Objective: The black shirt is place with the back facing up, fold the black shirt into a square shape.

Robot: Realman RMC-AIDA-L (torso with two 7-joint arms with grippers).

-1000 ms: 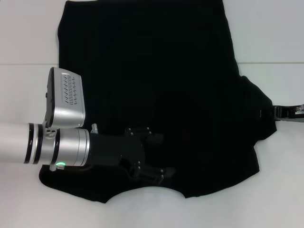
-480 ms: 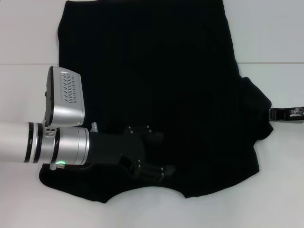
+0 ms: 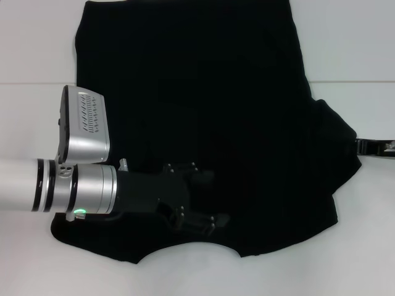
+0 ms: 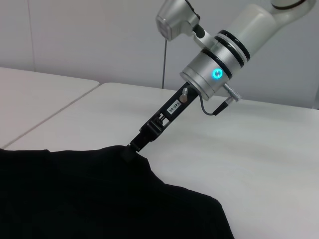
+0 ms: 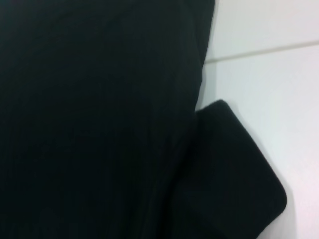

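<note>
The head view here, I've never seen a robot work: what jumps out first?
A large plain black fabric T-shirt lies spread over most of the white table. The silver left arm reaches in from the left, its black left gripper low over the shirt's near part. In the left wrist view, the thin right gripper meets the shirt's right sleeve edge, where the cloth rises in a small peak.

robot test lab or data-collection room: plain white surface (image 3: 358,49) built from abutting panels with a visible seam, bare pale wall (image 4: 99,40) behind it, no household or shop furnishings in view.
</note>
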